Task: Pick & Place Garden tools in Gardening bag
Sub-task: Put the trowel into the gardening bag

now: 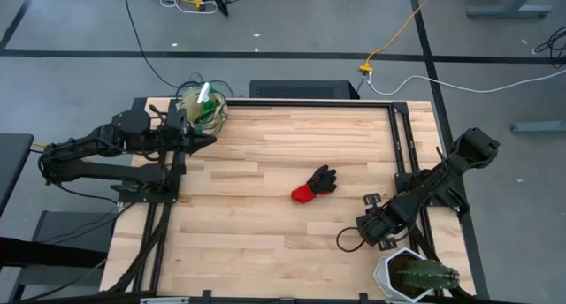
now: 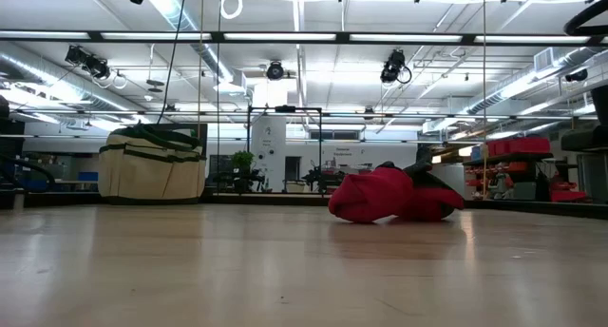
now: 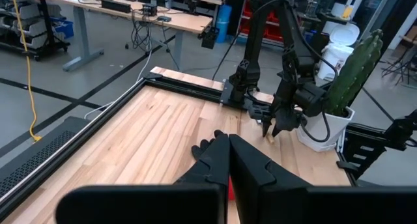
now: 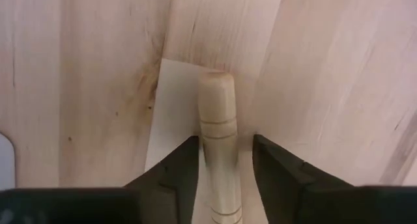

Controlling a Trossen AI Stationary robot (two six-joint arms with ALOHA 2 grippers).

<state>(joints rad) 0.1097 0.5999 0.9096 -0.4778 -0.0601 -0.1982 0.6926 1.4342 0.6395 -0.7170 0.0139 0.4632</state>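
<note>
Right tool is sitting low on the table near the cactus pot, fingers straddling a wooden trowel handle, narrow gap, grip unclear. Left tool is pinched closed, empty, beside the gardening bag at the far left corner. Glove is lying mid-table.

The gardening bag stands at the table's far left corner, with the left gripper just in front of it. The glove lies near the middle of the table, well apart from the bag. At the near right the right gripper points down at the boards, a wooden handle between its fingers (the tool's other end is hidden). The cactus pot sits at the near right corner, just beside that gripper.
</note>
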